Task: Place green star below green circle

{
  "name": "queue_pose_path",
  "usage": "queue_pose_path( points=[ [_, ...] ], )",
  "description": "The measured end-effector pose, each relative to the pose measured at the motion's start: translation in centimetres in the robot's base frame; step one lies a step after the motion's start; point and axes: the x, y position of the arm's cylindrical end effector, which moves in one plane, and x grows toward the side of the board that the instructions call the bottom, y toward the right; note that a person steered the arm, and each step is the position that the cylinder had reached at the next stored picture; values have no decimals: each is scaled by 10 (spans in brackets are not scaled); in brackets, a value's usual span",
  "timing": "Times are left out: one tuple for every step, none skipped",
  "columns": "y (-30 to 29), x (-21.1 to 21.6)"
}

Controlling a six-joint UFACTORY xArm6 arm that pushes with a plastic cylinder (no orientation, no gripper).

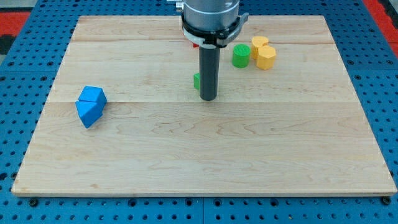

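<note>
The tabletop (205, 162), a pale wooden board on a blue pegboard, lay mostly bare, its blocks gathered along the view's top and left. The arm carried no claw at all, so nothing could be spread, pressed together or pinching; it ended in a dark rod (208, 71) standing upright from a grey collar near the view's top centre, and my tip (208, 99) rested on the board. That placing seemed deliberate: the green star (196, 81) showed only as a sliver at the rod's left edge, touching or just beside it, the rest hidden, so its shape could not truly be made out. Judged from this, the tip would need to work round to the star's left and push it toward the view's right, since the spot below the green circle (241, 56) lay to the right of the rod. That spot looked free. At the view's left sat two blue blocks (91, 106), angular, touching each other and well apart from everything else. Just right of the green circle, touching or nearly so, stood two yellow blocks (263, 53), which a careless push might disturb. A scrap of a red block (194, 43) peeked from beneath the collar, too hidden to identify.
</note>
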Motion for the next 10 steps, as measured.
queue_pose_path(
  points=[
    [0, 9],
    [0, 19],
    [-16, 29],
    [-35, 19],
    [-39, 18],
    [-40, 4],
    [-26, -22],
    [-9, -44],
    [36, -44],
    [12, -36]
  ],
)
